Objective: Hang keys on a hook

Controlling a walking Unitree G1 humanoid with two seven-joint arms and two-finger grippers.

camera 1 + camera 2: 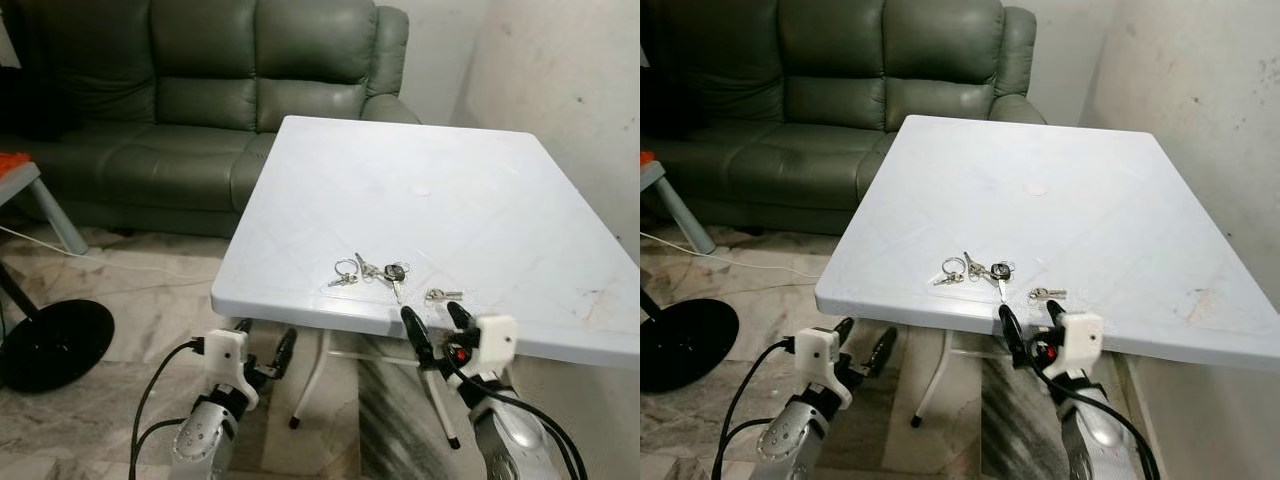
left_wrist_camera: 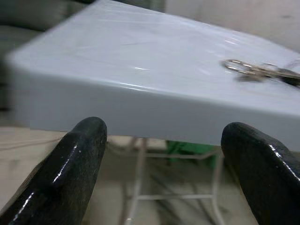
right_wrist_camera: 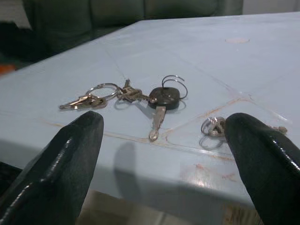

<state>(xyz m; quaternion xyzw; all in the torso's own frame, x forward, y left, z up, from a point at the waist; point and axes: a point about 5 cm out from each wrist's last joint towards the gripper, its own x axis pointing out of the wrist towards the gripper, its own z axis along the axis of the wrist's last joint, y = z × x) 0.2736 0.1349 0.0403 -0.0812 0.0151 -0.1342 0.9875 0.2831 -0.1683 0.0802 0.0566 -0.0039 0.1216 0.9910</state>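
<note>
Well, right gripper gapes wide (gripping nothing) just short of the keys.

Both grippers' fingers apart.

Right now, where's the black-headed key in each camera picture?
Left eye view: black-headed key near the table's front edge, just beyond the right gripper.
Right eye view: same spot, near the front edge.
Left wrist view: cannot tell; blurred keys at the picture's far side.
Right wrist view: centre.
Shared landmark: the white table's front edge.
</note>
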